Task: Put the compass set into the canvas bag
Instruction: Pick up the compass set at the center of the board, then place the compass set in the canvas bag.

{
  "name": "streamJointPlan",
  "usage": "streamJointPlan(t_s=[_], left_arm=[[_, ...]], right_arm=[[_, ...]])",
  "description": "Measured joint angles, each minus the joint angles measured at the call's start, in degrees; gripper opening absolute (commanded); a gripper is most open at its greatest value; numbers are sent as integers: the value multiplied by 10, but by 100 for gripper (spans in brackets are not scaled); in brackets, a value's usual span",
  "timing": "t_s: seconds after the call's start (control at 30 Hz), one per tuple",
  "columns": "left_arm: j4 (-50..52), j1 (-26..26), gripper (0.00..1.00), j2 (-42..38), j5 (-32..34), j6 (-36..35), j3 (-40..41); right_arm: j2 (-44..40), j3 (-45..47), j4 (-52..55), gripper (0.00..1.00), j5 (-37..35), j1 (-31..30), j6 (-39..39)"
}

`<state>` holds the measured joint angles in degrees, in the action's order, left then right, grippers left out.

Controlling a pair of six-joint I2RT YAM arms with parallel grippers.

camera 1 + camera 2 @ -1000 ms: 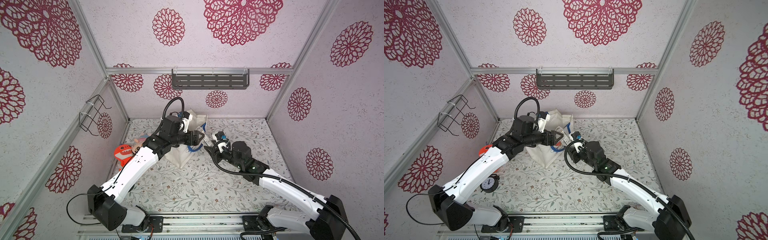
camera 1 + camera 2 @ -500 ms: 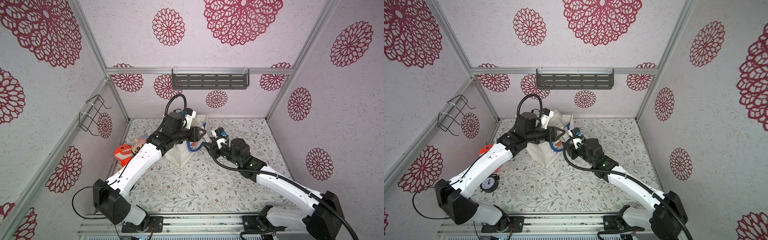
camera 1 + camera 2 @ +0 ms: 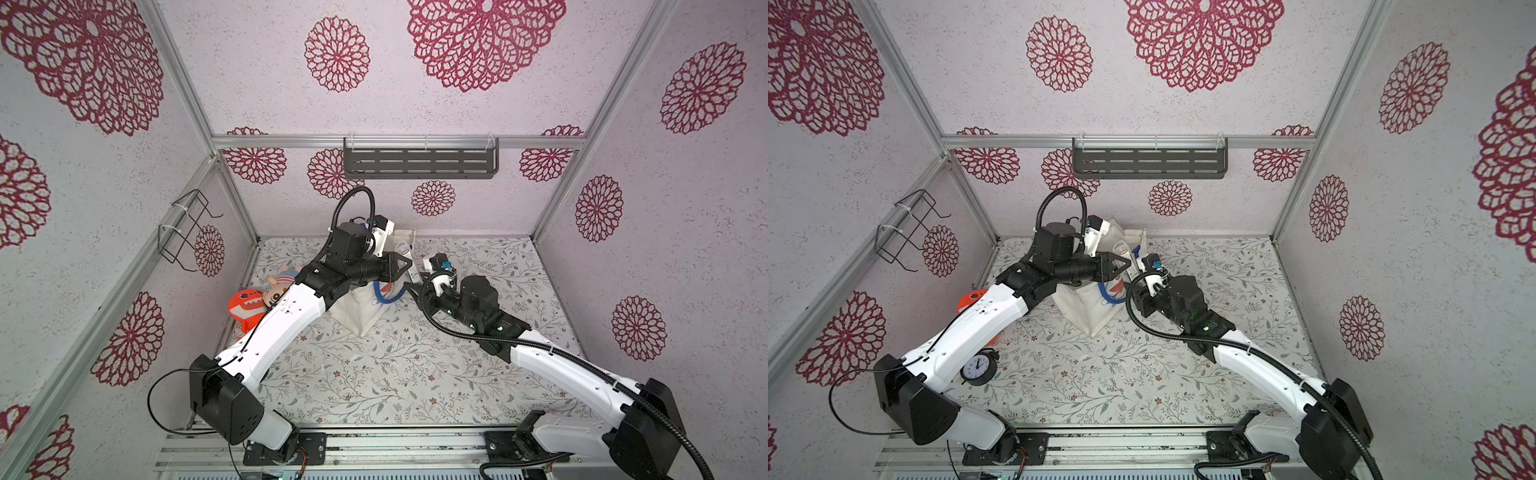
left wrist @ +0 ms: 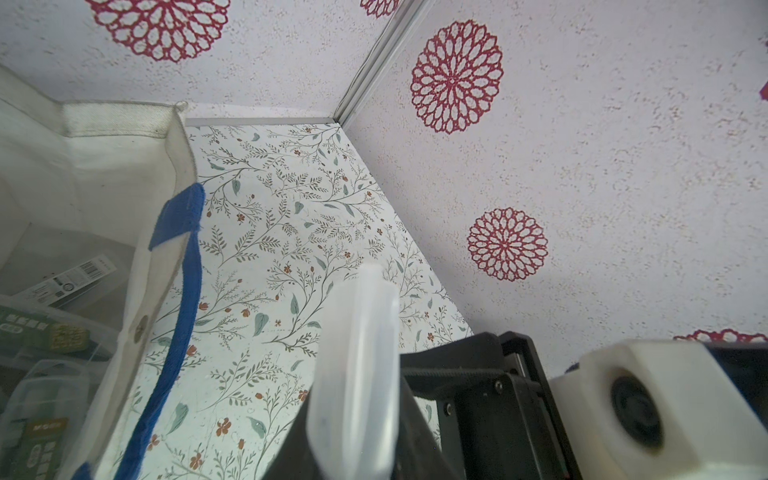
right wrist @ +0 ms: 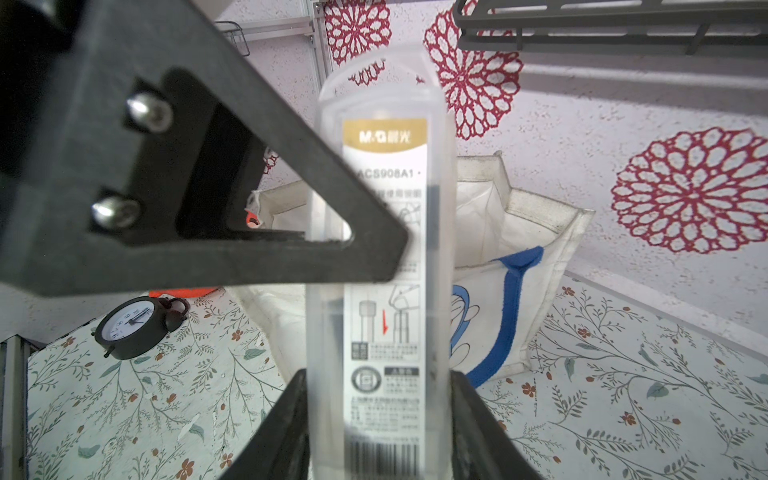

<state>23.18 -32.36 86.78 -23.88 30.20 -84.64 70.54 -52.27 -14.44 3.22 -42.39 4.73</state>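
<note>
Far left against the wall, an orange plush shark (image 3: 245, 305) lies on the floral-print tabletop (image 3: 374, 374), a black round alarm clock (image 3: 976, 368) nearer me. Next along, the cream-white cloth canvas bag (image 3: 360, 309) with blue handles stands open. Just beside its rim, on the right arm's side, I see my left gripper (image 3: 409, 263) pinched onto the clear plastic-cased compass set (image 5: 386, 270), held upright off the table, outside the bag. My right gripper (image 5: 378, 376) clamps its lower end.
</note>
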Motion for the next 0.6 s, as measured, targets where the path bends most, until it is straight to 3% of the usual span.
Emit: streamJointPlan(t_s=[0.1, 0.17, 0.37, 0.6], left_arm=[[7, 1, 23, 3, 6, -3, -10], [12, 5, 22, 7, 13, -6, -19], [32, 64, 21, 14, 24, -10, -54], [74, 137, 21, 40, 66, -58, -150]], right_arm=[[0, 0, -3, 65, -1, 0, 1], [-2, 3, -6, 73, -2, 0, 2], [-27, 47, -6, 77, -13, 0, 4], [-95, 110, 11, 77, -49, 7, 5]])
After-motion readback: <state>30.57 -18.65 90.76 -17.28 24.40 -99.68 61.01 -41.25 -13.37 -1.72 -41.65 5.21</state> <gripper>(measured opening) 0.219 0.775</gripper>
